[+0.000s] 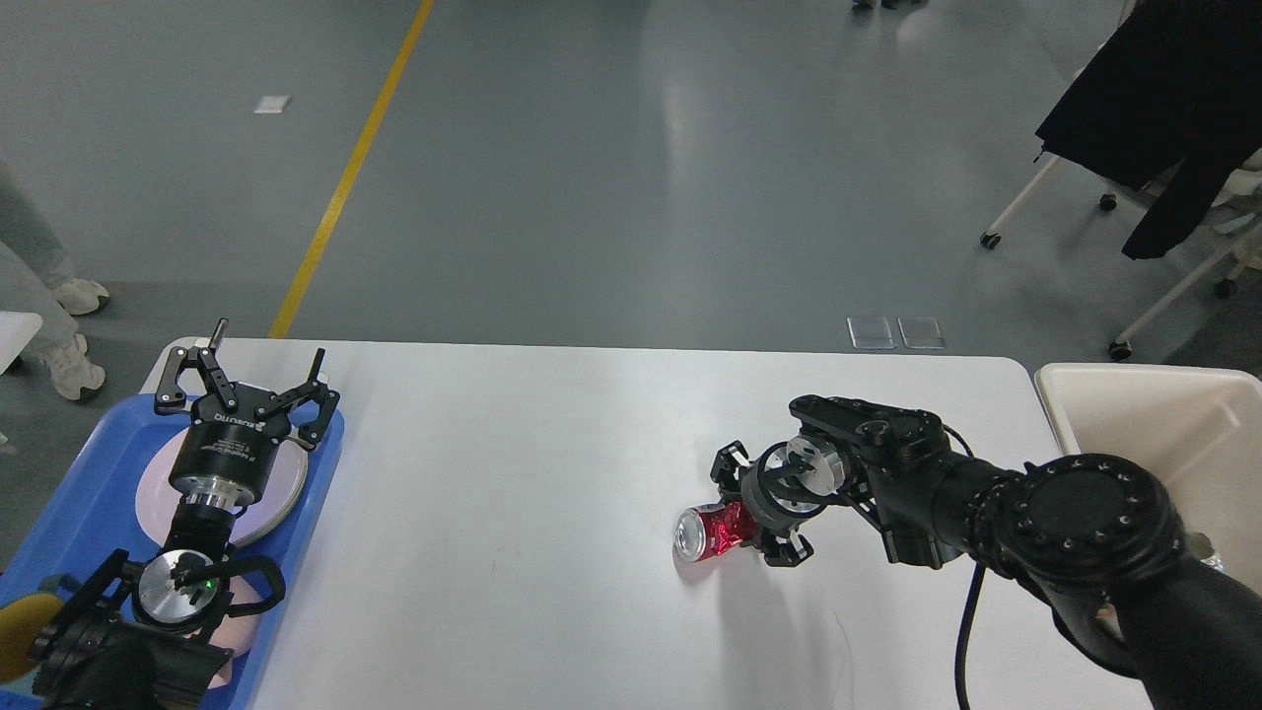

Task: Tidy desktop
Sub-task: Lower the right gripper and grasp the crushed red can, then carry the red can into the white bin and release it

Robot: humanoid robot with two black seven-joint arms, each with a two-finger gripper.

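The white desktop (493, 513) fills the lower view. A crushed red can (708, 532) lies on its side right of the middle, silver end facing left. My right gripper (757, 509) reaches in from the right, and its fingers are closed around the can's right end. My left gripper (251, 380) is open and empty. It hovers over a round pale plate (288, 485) on the blue tray (89, 493) at the desktop's left edge.
A cream-white bin (1183, 434) stands off the desktop's right end with something crumpled inside. A yellow object (18, 631) lies at the tray's near left. A wheeled chair with a black coat (1154, 108) is at the far right. A person's shoes (74, 296) are at the left.
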